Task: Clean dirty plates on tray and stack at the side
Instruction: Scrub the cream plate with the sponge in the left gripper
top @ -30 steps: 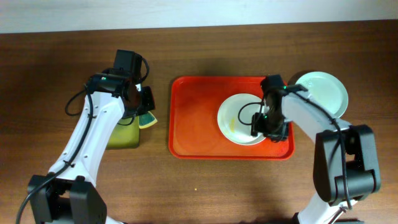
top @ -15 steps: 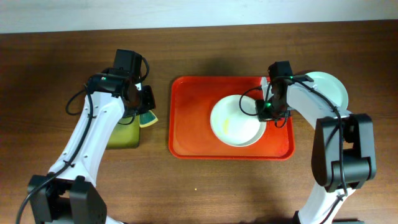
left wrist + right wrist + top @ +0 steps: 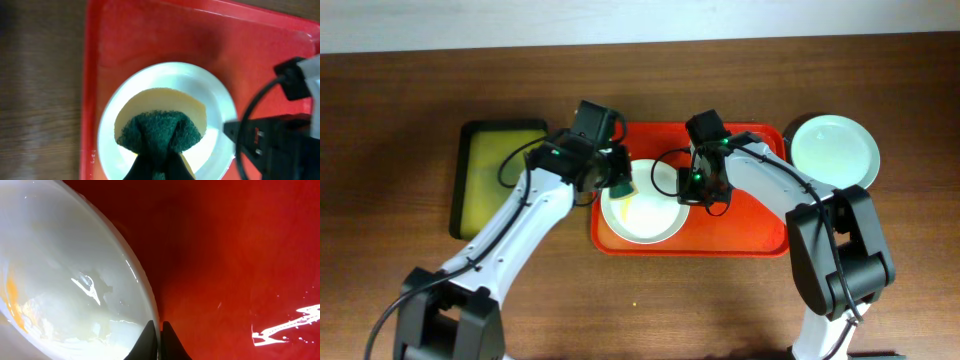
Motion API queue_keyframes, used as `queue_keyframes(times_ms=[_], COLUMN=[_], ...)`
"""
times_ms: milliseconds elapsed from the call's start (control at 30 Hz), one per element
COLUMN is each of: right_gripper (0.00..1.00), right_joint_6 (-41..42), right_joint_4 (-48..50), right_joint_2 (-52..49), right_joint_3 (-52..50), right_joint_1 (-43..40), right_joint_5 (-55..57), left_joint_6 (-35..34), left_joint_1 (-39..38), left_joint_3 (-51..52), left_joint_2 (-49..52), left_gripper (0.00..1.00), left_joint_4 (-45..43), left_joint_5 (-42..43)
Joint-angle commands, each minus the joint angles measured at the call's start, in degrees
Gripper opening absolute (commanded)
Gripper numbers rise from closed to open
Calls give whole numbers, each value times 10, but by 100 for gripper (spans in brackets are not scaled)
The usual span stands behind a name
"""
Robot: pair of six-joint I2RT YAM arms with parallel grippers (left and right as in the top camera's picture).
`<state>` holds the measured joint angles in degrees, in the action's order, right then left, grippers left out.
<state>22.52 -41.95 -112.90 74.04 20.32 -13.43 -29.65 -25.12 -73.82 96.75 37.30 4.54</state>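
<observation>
A white plate (image 3: 645, 212) lies in the left half of the red tray (image 3: 750, 225). Its inside carries yellowish smears (image 3: 15, 311). My left gripper (image 3: 620, 183) is shut on a yellow sponge with a dark green scouring pad (image 3: 160, 131), which sits over the plate (image 3: 215, 107), near its middle. My right gripper (image 3: 688, 192) is shut on the plate's right rim (image 3: 150, 311), one finger inside and one outside. A clean mint plate (image 3: 835, 150) rests on the table, right of the tray.
A black-rimmed yellow-green tray (image 3: 500, 170) lies on the table at the left. The tray's raised rim (image 3: 90, 75) runs close along the plate's left side. My right arm's black body and cable (image 3: 270, 135) stand just right of the sponge.
My left arm swung right from the yellow-green tray, bringing the sponge over the plate. My right gripper shut on the plate's rim and slid the plate leftward across the tray.
</observation>
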Motion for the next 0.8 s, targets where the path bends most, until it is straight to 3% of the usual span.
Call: queue_keyframes(times_ms=[0,200,300,367,467,533,567,700,767], right_gripper=[4,4,4,4,4,4,4,4,4], right_joint_6=[10,9,9,9,9,9,9,9,9], right_joint_4=[0,0,0,0,1,2,3,9,9], right_joint_2=[-9,-9,-9,-9,-9,-9,-9,-9,-9], right_joint_3=[-2,-2,-4,-7,-7,-7,-7,-7,-7], right_joint_1=[3,3,3,3,3,3,3,3,3], right_joint_5=[5,5,5,6,6,5,5,5,5], left_joint_6=[-48,-68,-68,-68,-67,-46,-19,-20,-20], left_joint_1=[-45,-47,-44,-44,-43,-42,-45,-47,-51], left_joint_3=[7,7,7,6,-12,-42,-61,-60,-47], left_joint_2=[51,139,162,162,156,138,122,121,139], left_gripper=[0,0,0,0,0,0,0,0,0], left_joint_4=[-36,-45,-26,10,54,76,77,57,35], left_joint_5=[-8,-28,-121,-251,-331,-323,-269,-18,32])
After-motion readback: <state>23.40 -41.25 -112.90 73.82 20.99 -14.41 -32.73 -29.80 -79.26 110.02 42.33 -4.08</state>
